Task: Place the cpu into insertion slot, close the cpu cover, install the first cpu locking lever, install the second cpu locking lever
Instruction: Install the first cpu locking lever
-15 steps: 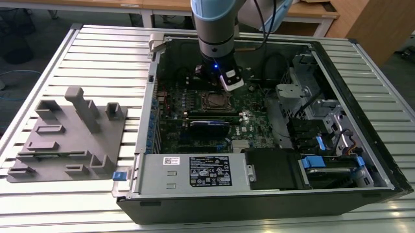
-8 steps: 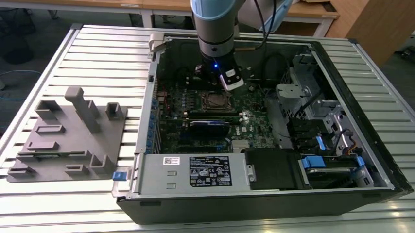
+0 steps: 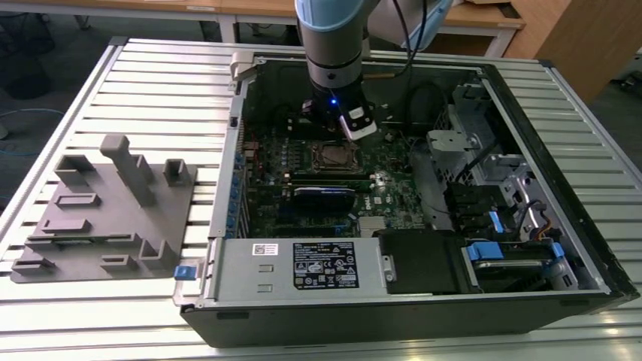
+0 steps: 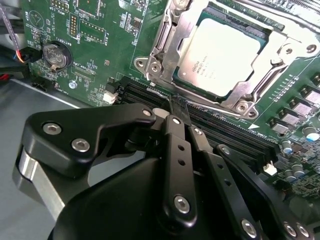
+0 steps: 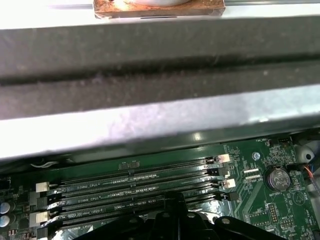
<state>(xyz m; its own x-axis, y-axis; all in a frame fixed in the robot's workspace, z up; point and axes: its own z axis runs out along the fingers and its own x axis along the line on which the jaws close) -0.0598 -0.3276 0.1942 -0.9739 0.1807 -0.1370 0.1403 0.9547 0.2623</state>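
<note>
The cpu (image 4: 225, 52), with its dull silver top, lies flat in the insertion slot (image 3: 336, 156) on the green motherboard (image 4: 95, 45). The silvery cpu cover (image 4: 167, 47) lies down around it as a frame. A thin metal locking lever (image 4: 210, 106) runs along the socket's edge beside the memory slots. My gripper (image 4: 177, 107) is shut, its black fingertips together right at that lever, just off the socket's corner. In the exterior view the gripper (image 3: 336, 128) hangs over the far edge of the socket. In the first wrist view the gripper (image 5: 175, 200) sits over the memory slots (image 5: 135, 185).
The open computer case (image 3: 231, 150) lies on a slatted metal table (image 3: 150, 75), its walls close around the arm. A drive cage and cables (image 3: 482, 173) fill the exterior view's right. A grey fixture block (image 3: 105, 207) stands at the exterior view's left. A coin battery (image 4: 54, 54) sits nearby.
</note>
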